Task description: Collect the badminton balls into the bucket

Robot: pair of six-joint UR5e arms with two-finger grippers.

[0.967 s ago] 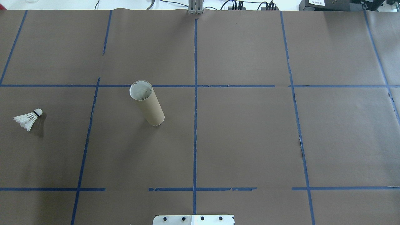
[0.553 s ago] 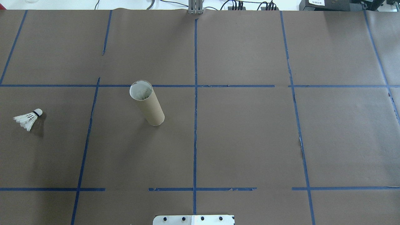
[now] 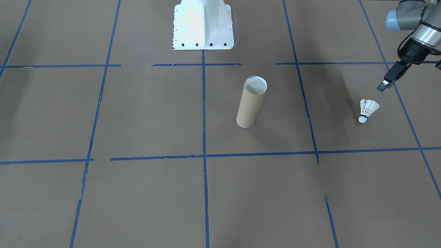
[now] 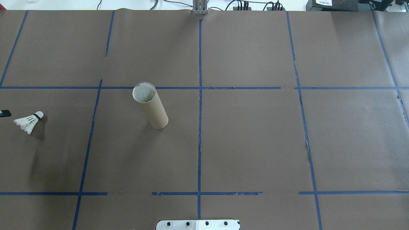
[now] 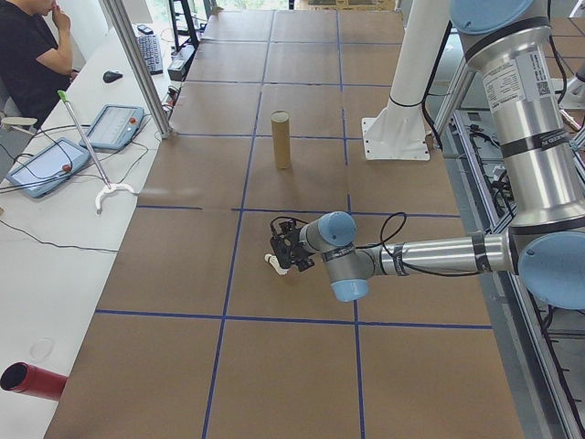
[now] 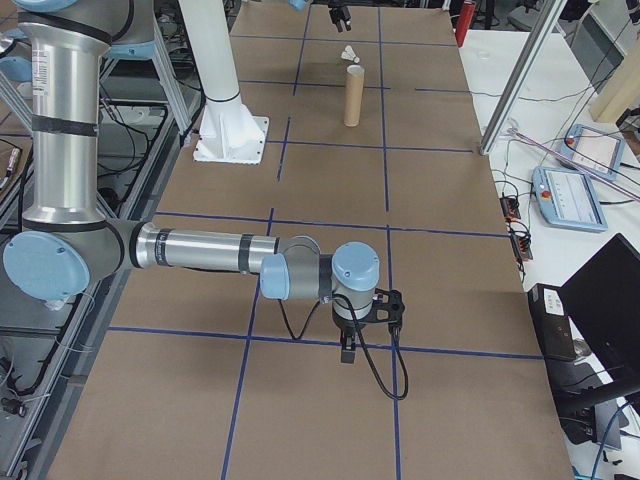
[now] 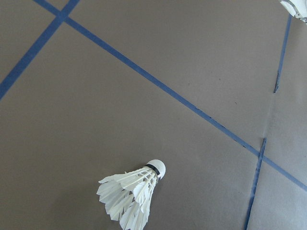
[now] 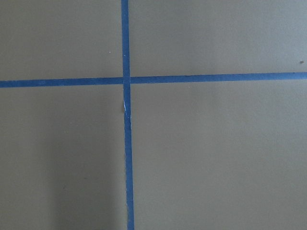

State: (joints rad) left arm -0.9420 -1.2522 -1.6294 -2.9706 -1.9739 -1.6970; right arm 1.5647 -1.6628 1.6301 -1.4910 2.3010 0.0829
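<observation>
The shuttlecock lies on its side on the brown paper at the table's left end, well apart from the cardboard tube, which stands upright left of the centre tape line. In the left wrist view the cork tip points up and to the right, with the feather skirt fanned out below it and a thin dark band between the two.

By its look it is very light and will skid or roll at the slightest nudge. The feathers look thin and brittle, so squeezing the skirt would likely bend or snap them. The cork tip, or the banded neck just behind it, seems the firm part and the better place to take hold.

The tube's mouth is open and faces up. Its inside is pale, and something whitish and uneven shows within; whether that is the lining or something lying inside, I cannot tell. The mouth is narrow, so a drop would need to be centred.

The left gripper hovers above the table just beside the shuttlecock, touching nothing; only one dark finger shows clearly, so how wide the jaws stand I cannot tell. The right gripper hangs over bare paper at the far right end, holding nothing visible, its opening likewise unclear.
</observation>
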